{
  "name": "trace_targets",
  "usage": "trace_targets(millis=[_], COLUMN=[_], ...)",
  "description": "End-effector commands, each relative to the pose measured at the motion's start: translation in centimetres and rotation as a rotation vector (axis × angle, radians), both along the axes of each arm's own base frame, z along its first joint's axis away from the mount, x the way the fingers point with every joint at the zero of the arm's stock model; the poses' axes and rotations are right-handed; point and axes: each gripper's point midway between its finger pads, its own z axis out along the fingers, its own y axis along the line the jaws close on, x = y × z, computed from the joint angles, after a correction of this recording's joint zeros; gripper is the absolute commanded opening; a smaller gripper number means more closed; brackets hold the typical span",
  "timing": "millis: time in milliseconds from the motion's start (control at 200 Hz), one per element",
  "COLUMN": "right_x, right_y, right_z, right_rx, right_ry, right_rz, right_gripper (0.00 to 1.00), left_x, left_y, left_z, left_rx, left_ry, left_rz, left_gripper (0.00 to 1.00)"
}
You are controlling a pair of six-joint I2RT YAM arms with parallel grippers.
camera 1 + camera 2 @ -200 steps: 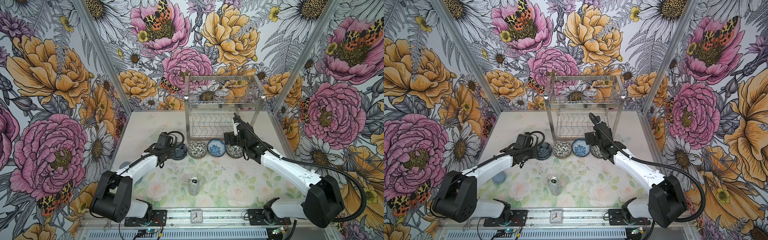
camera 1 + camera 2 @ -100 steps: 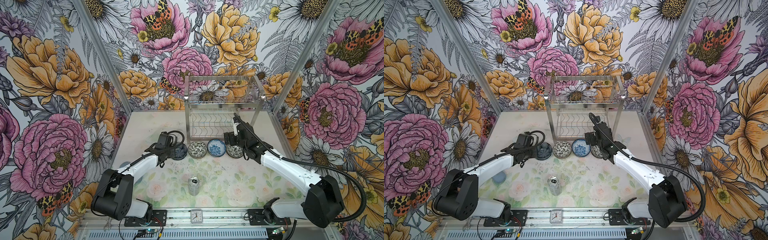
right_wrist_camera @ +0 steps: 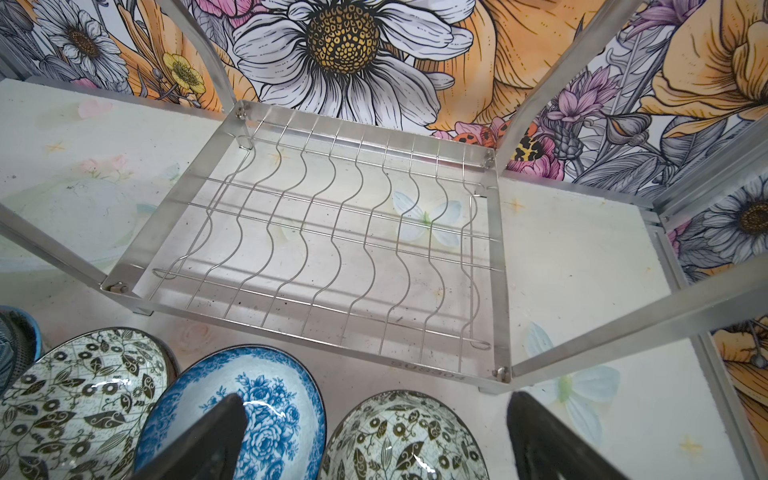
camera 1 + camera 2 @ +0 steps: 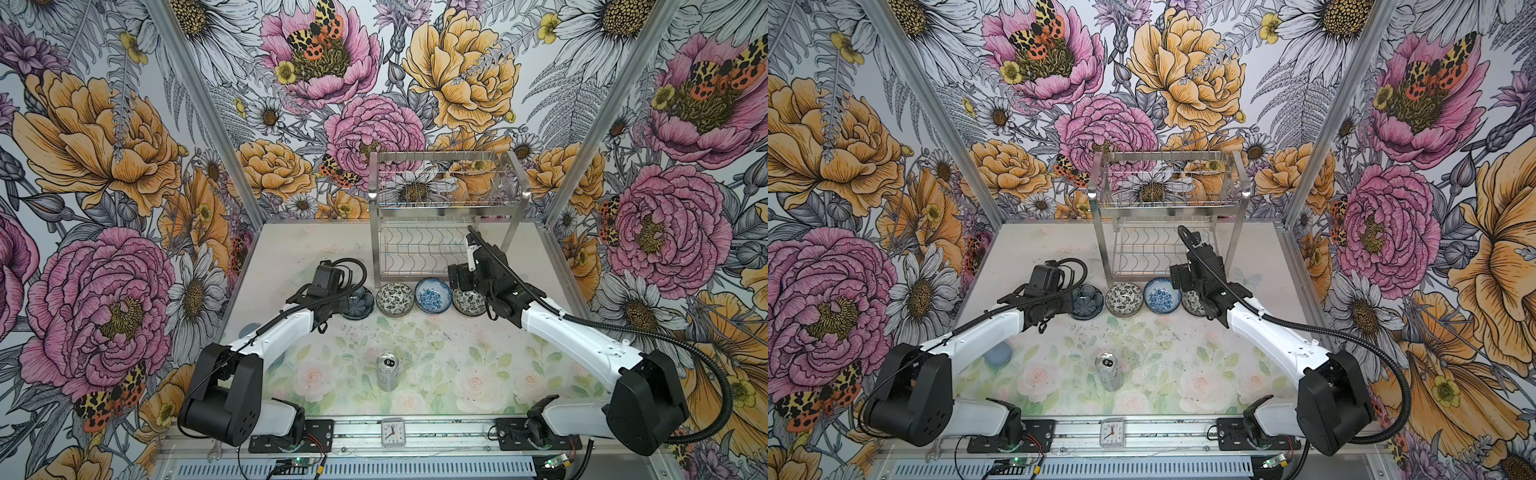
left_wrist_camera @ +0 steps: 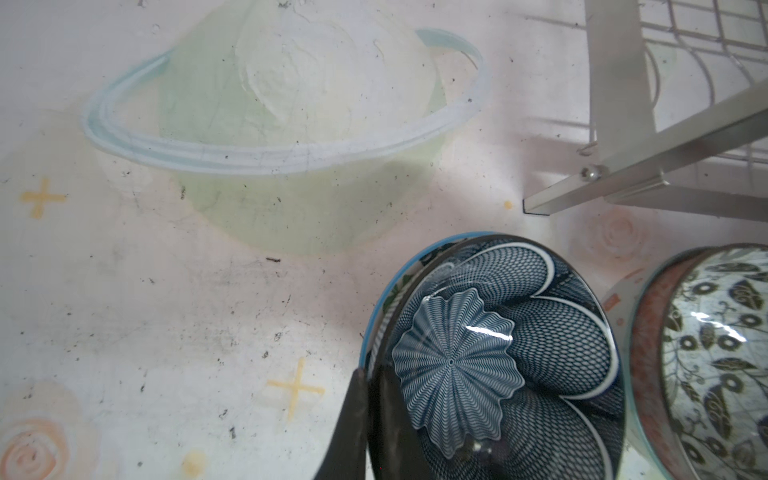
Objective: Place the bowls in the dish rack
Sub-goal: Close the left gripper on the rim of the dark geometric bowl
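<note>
Four bowls stand in a row in front of the dish rack. The leftmost is a dark blue net-patterned bowl, nested in a blue-rimmed bowl. My left gripper is shut on its near rim. To its right come a black-and-white leaf bowl, a blue floral bowl and another leaf-patterned bowl. My right gripper hangs open over this last bowl and holds nothing. One finger is above the blue floral bowl, the other above bare table.
A silver drink can stands upright mid-table, nearer the front. A small clock sits on the front rail. A grey-blue round thing lies partly hidden under the left arm. The rack's lower wavy wires hold nothing. Floral walls enclose three sides.
My left gripper's fingers have closed onto the dark blue bowl's rim. Neither arm has shifted noticeably, and the right gripper has stayed open.
</note>
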Motion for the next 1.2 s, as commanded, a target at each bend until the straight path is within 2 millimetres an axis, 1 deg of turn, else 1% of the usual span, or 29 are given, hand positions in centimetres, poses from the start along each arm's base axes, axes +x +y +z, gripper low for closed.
trace_targets(millis=[0, 75, 175, 215, 255, 290, 450, 631, 746, 941, 1196], right_x=[0.1, 0.0, 0.0, 0.0, 0.0, 0.0, 0.0, 0.0, 0.1, 0.2, 0.3], right_y=[-0.1, -0.1, -0.1, -0.1, -0.1, -0.1, -0.2, -0.1, -0.1, -0.1, 0.1], right_z=[0.2, 0.2, 0.2, 0.1, 0.2, 0.1, 0.0, -0.1, -0.2, -0.1, -0.3], right_rx=[-0.009, -0.011, -0.010, -0.011, -0.012, -0.014, -0.017, -0.018, -0.020, -0.020, -0.021], right_ry=[-0.007, -0.006, -0.006, -0.004, -0.005, -0.003, 0.000, 0.001, 0.004, 0.003, 0.009], right_rz=[-0.007, -0.008, -0.007, -0.006, -0.008, -0.007, -0.008, -0.008, -0.008, -0.007, -0.003], right_gripper=[1.00, 1.00, 1.00, 1.00, 1.00, 1.00, 1.00, 1.00, 1.00, 1.00, 1.00], left_x=[0.5, 0.4, 0.4, 0.4, 0.4, 0.4, 0.5, 0.8, 0.9, 1.4, 1.5], left_y=[0.9, 0.9, 0.9, 0.9, 0.8, 0.8, 0.8, 0.8, 0.4, -0.2, -0.2], left_z=[1.8, 1.7, 1.5, 1.4, 1.3, 1.2, 0.9, 0.3, -0.1, -0.1, 0.2], left_rx=[0.027, 0.028, 0.030, 0.030, 0.031, 0.032, 0.033, 0.035, 0.026, 0.024, 0.023], left_ry=[-0.051, -0.048, -0.042, -0.040, -0.036, -0.034, -0.028, -0.015, -0.009, -0.012, -0.020], left_rz=[0.022, 0.021, 0.021, 0.021, 0.021, 0.020, 0.021, 0.025, 0.016, 0.006, 0.004], left_gripper=[0.00, 0.01, 0.17, 0.22, 0.26, 0.27, 0.29, 0.30, 0.30, 0.30, 0.29])
